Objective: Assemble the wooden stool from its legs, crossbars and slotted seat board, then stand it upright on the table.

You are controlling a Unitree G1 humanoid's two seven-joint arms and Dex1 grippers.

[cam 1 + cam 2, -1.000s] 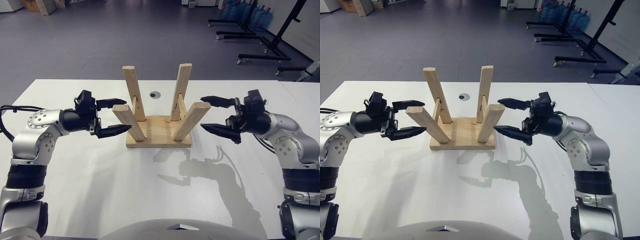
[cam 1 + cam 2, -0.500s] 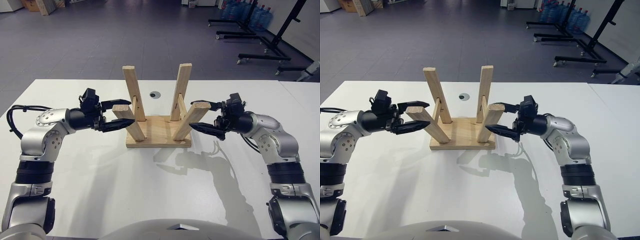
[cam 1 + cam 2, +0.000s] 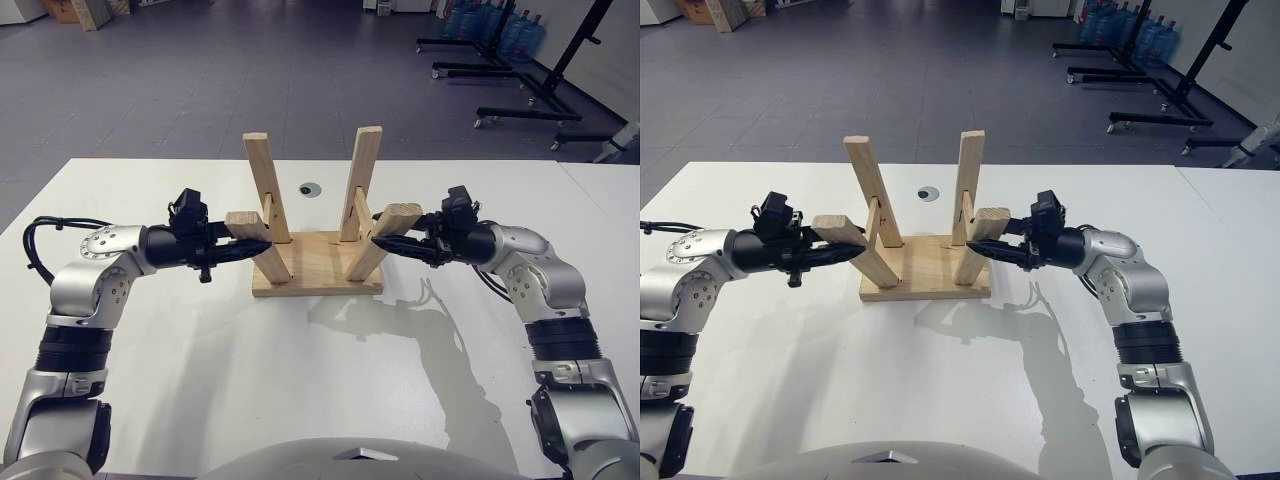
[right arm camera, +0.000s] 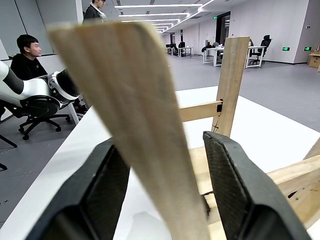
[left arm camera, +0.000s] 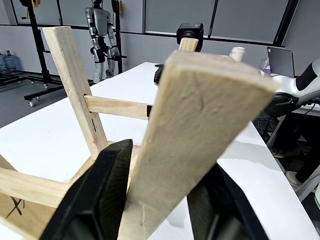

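Currently both arms bend at the elbow, forearms level and pointing inward toward frame centre. Left gripper (image 3: 255, 245) is clamped on the near-left leg (image 3: 270, 262); right gripper (image 3: 380, 243) is clamped on the near-right leg (image 3: 398, 216). The stool (image 3: 362, 190) stands inverted at centre of the table (image 3: 300, 380), seat board (image 3: 318, 262) down. A pencilled X (image 5: 13, 219) marks the board.

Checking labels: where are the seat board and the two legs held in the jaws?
Seat board (image 3: 316, 266): left eye view, bare face between legs.
Left-held leg (image 3: 243, 221): left eye view, free end.
Right-held leg (image 3: 399, 215): left eye view, free end.
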